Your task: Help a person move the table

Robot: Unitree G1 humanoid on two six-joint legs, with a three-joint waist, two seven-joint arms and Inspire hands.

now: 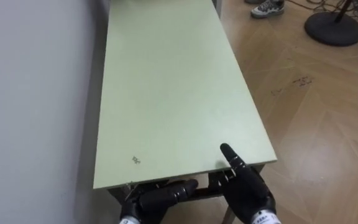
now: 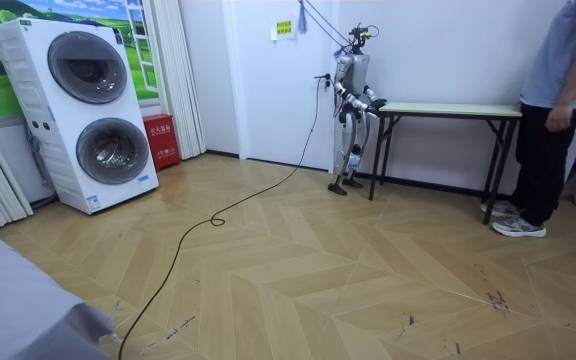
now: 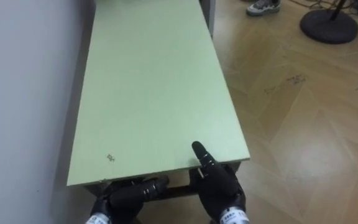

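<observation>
Where the smooth green table lines a white wall over parquet, left hand and right hand sit at its edge, grips unclear.

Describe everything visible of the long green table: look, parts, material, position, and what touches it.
The table is long and narrow, with a thin, pale green top, seemingly laminated board, a small dark mark near its near end, and a dark metal frame and legs. It stands level on the wooden floor, one long side along the white wall. The robot's right hand overlaps its near edge; the left hand sits just under that edge. A person stands at the far end; contact is unclear.
</observation>
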